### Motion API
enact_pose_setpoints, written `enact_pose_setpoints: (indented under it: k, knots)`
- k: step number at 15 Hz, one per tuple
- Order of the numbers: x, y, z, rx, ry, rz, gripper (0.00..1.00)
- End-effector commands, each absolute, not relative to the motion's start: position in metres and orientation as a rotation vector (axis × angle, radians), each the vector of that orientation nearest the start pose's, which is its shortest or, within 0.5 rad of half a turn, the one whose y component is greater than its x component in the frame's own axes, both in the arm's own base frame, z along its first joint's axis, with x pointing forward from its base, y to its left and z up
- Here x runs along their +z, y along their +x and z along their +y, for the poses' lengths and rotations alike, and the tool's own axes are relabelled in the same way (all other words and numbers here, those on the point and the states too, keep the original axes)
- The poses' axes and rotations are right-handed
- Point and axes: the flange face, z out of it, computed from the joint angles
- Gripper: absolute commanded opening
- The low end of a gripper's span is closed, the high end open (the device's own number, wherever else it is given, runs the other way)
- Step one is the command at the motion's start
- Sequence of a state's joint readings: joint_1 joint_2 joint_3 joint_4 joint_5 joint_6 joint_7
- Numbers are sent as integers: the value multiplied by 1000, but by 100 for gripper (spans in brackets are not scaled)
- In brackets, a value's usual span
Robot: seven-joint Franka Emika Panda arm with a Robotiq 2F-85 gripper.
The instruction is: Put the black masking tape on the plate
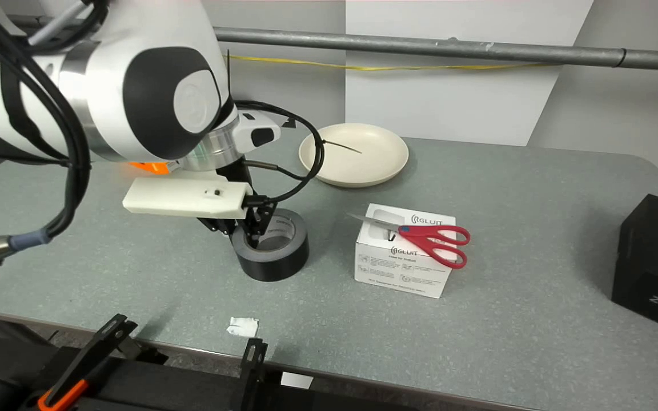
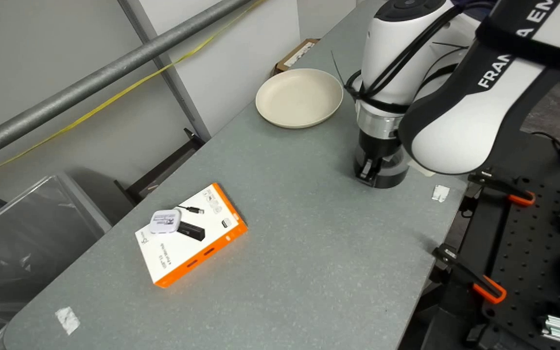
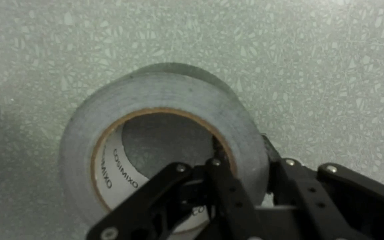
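On the grey surface (image 1: 506,348), apart from the cream plate (image 1: 369,165), the roll of black masking tape (image 1: 275,268) appears to lie flat. It should be dense for its size, stiff and hard to break, with a smooth outer face that may slip under a light pinch. Its thick wall is the best place to take hold. That is where the one claw (image 3: 244,146) stands: one jaw is in the ring's hole, one is against the outer face, drawn in to the wall's thickness, so it seems to have hold of the roll. Gripped at one side, the roll may droop when lifted.

Roughly from the largest down, there are one surface, one black box (image 1: 654,262) partly out of view, one plate, one orange-and-white box (image 2: 190,248), one white box (image 1: 400,269), one roll, one pair of red-handled scissors (image 1: 420,231) on the white box, one small white object (image 2: 165,221) on the orange-and-white box, and two white scraps (image 2: 67,320).
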State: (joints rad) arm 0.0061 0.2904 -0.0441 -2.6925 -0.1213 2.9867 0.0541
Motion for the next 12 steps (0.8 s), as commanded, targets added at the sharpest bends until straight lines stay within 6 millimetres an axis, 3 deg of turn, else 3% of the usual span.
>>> enact_pose_setpoints:
  k: [1,6,9,10,12]
  knots:
    - [159,415,-33,-97,-3179,10,6]
    - [218,455,-93,-326,-3200,149,6]
    - [244,482,-95,-421,-3159,181,6]
    - [227,469,-99,-386,-3184,194,26]
    - [236,479,-96,-427,-3170,191,26]
